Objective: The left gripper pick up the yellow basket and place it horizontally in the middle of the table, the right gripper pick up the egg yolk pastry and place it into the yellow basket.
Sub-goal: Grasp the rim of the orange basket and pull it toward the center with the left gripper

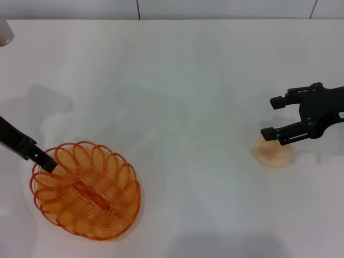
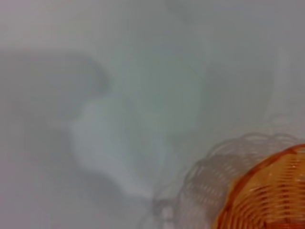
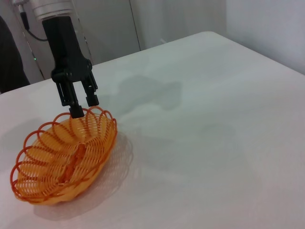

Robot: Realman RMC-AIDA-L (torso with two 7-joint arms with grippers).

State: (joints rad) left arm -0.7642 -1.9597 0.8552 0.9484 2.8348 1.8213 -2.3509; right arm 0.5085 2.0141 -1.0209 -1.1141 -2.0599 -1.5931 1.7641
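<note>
The yellow basket [image 1: 86, 193] sits at the near left of the white table [image 1: 177, 80]. It also shows in the left wrist view [image 2: 271, 195] and the right wrist view [image 3: 64, 157]. My left gripper [image 1: 47, 160] is at the basket's far-left rim and open. In the right wrist view this gripper [image 3: 83, 106] shows at that rim. My right gripper [image 1: 272, 117] is open at the right, just above and behind the egg yolk pastry [image 1: 275, 154]. One of its fingers overlaps the pastry's top edge.
A white rounded part of my left arm shows at the far left, above the table. The table's back edge meets a grey panelled wall [image 1: 215, 8]. The table's left edge shows in the right wrist view.
</note>
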